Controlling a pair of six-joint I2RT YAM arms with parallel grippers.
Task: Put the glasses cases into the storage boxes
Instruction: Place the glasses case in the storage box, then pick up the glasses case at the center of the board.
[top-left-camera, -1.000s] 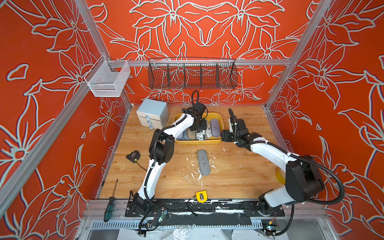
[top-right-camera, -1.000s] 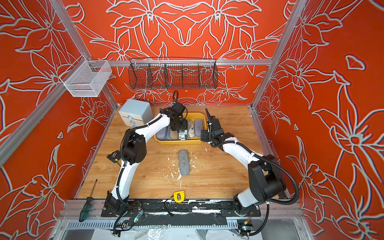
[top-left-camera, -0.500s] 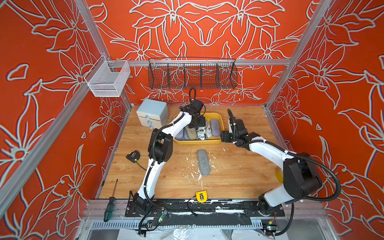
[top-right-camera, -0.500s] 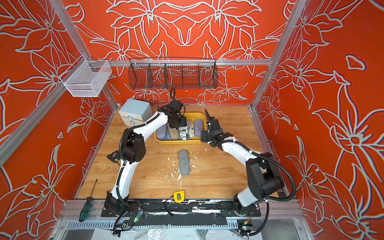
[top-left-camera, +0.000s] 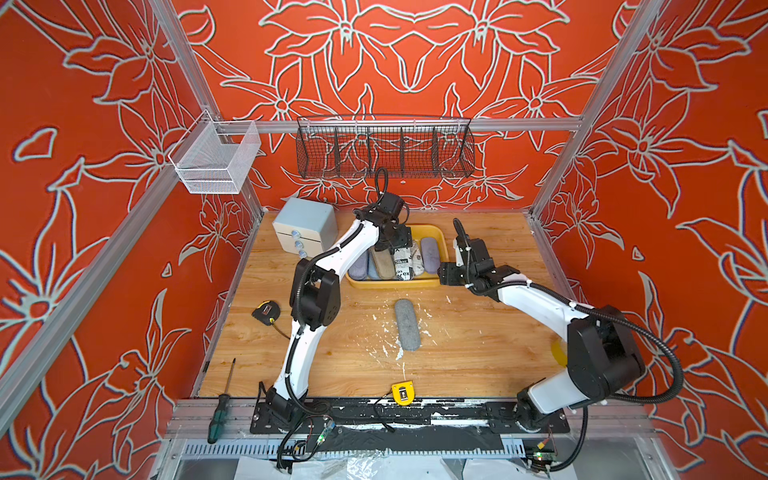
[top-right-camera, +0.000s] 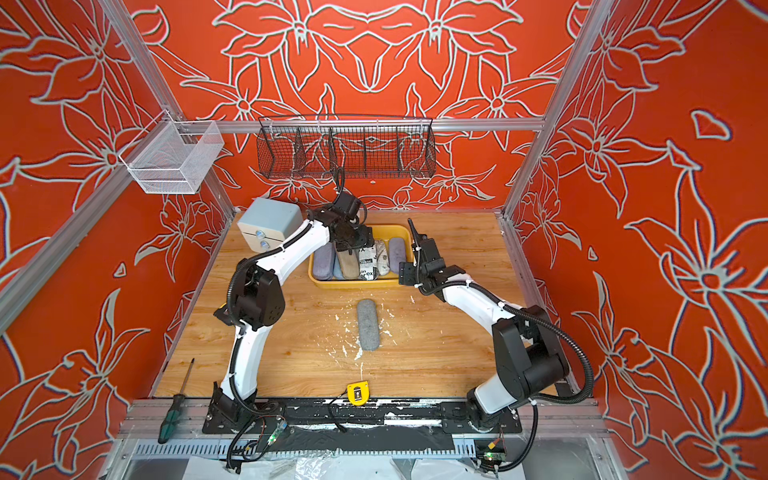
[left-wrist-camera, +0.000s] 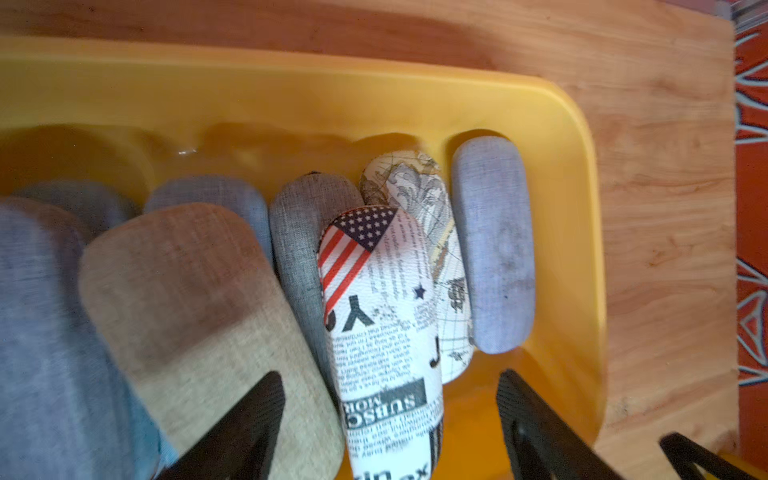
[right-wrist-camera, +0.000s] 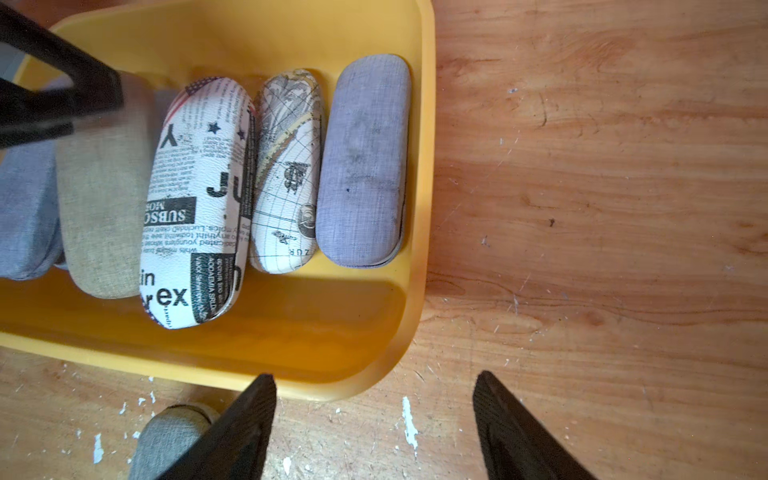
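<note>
The yellow storage box (top-left-camera: 395, 284) (top-right-camera: 357, 284) stands at the back of the table. It holds several glasses cases side by side, among them a tan one (left-wrist-camera: 199, 299), a newsprint one (left-wrist-camera: 382, 332) (right-wrist-camera: 195, 199), a map-printed one (right-wrist-camera: 291, 166) and a lavender one (right-wrist-camera: 361, 162). My left gripper (left-wrist-camera: 389, 376) (top-left-camera: 394, 248) hangs open over the box, its fingers apart on either side of the newsprint case. A grey case (top-left-camera: 407, 325) (top-right-camera: 368, 325) lies alone mid-table. My right gripper (right-wrist-camera: 374, 378) (top-left-camera: 445, 277) is open and empty at the box's near right corner.
A pale blue drawer cabinet (top-left-camera: 305, 228) stands left of the box. Two tape measures (top-left-camera: 402, 392) (top-left-camera: 266, 311) and a screwdriver (top-left-camera: 222, 405) lie near the front and left edges. Wire baskets (top-left-camera: 384, 149) (top-left-camera: 216, 160) hang on the back frame. White flecks dot the wood.
My left gripper has opened and let go of the newsprint case, which now rests in the box. The right gripper has edged slightly toward the box's corner.
</note>
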